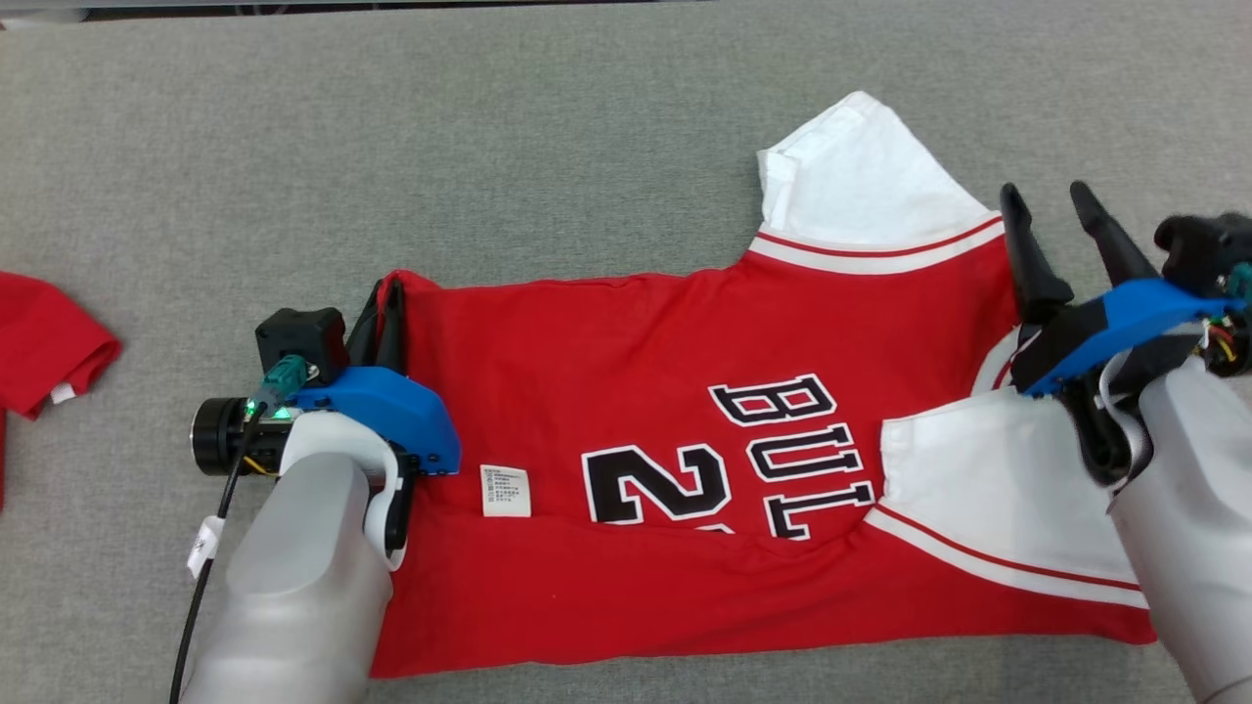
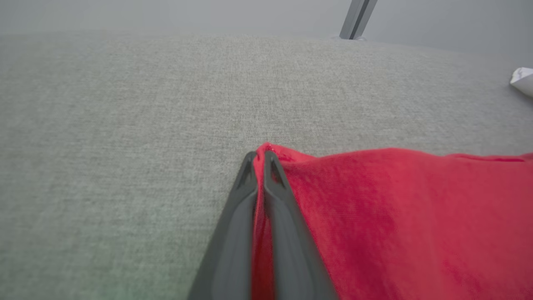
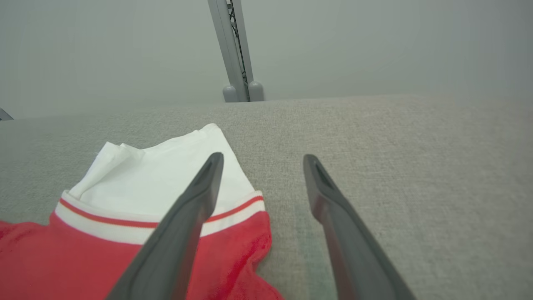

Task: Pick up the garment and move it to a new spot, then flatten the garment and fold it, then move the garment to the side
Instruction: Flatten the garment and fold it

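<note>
Red jersey (image 1: 685, 411) with white sleeves lay spread on the grey cloth table (image 1: 489, 147). The left gripper (image 2: 260, 153) was clamped on its red corner, clearest in the left wrist view. The right gripper (image 1: 1047, 191) stood with fingers parted by the far sleeve, holding nothing. Another red cloth (image 1: 49, 342) lay well apart at the left.

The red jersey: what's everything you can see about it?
The red jersey is soft knit cloth with white sleeves trimmed in stripes, black-and-white lettering and a small white label. It lies spread on the grey table, a fold hiding part of the print. The left hand pinches its far left corner; the open right hand is poised at its right end.
</note>
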Tool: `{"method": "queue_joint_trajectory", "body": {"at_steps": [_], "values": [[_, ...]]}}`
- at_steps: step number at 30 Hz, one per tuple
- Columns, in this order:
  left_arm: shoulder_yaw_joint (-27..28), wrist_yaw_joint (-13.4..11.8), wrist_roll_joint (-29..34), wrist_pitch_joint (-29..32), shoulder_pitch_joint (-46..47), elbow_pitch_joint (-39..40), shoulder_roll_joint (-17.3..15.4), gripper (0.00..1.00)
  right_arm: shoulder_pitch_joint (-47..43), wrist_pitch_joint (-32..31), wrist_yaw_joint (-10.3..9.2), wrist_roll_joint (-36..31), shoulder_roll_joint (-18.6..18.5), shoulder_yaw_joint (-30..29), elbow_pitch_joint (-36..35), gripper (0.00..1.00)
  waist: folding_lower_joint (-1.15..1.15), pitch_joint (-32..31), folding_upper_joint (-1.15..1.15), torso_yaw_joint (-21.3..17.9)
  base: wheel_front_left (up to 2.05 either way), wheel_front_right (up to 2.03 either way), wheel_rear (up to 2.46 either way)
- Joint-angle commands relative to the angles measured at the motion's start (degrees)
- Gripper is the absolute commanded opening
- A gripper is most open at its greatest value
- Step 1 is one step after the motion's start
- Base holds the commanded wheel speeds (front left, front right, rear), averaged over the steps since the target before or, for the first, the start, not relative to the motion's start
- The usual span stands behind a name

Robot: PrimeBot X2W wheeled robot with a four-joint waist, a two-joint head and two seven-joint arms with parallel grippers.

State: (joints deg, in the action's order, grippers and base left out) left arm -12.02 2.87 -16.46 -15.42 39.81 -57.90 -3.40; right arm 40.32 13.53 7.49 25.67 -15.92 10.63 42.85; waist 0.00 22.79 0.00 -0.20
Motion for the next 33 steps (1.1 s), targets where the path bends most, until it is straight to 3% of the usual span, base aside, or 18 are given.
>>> {"method": "queue_joint_trajectory", "body": {"at_steps": [1, 8, 19, 20, 21, 27, 33], "values": [[-0.79, -0.12, 0.32, 0.49, -0.52, 0.27, 0.35, 0.0, 2.9, -1.06, 0.01, -0.43, -0.99, 0.63, 1.99, 1.0, 0.0, 0.9, 0.0, 1.45, 0.0, 0.0, 0.0], [-6.08, -0.7, -3.8, 0.34, -1.21, 8.11, 0.49, 0.0, 12.98, -6.56, 0.01, -2.32, -3.9, 4.71, 11.18, 1.0, 0.0, 3.07, 0.0, 6.76, 0.0, 0.0, 0.0], [-18.33, -4.89, -13.13, 0.32, -1.25, 14.34, 0.47, 0.0, 22.27, -10.98, 0.01, -3.19, -7.06, 9.6, 21.4, 1.0, 0.0, 6.15, 0.0, 13.59, 0.0, 0.0, 0.0], [-18.9, -5.2, -13.56, 0.35, -1.28, 14.48, 0.46, 0.0, 22.28, -11.63, 0.01, -2.78, -6.69, 9.98, 22.18, 0.43, 0.0, 6.12, 0.0, 13.72, 0.0, 0.0, 0.0], [-19.37, -5.56, -13.9, 0.36, -1.36, 14.52, 0.45, 0.0, 22.27, -11.73, 0.01, -2.51, -6.39, 10.47, 22.53, 0.0, 0.0, 6.09, 0.0, 13.79, 0.0, 0.0, 0.0], [-18.48, -7.17, -13.95, 0.35, -0.77, 15.7, 0.46, 0.0, 23.5, -7.79, -0.01, -1.98, -8.17, 11.9, 23.3, 0.0, 0.0, 5.64, 0.0, 13.55, 0.0, 0.0, 0.0], [-13.38, -9.02, -11.0, 0.29, -0.42, 19.76, 0.48, 0.0, 25.7, 0.05, 0.0, -2.81, -9.04, 9.4, 24.2, 0.0, 0.0, 5.51, 0.0, 12.5, 0.0, 0.0, 0.0]]}}
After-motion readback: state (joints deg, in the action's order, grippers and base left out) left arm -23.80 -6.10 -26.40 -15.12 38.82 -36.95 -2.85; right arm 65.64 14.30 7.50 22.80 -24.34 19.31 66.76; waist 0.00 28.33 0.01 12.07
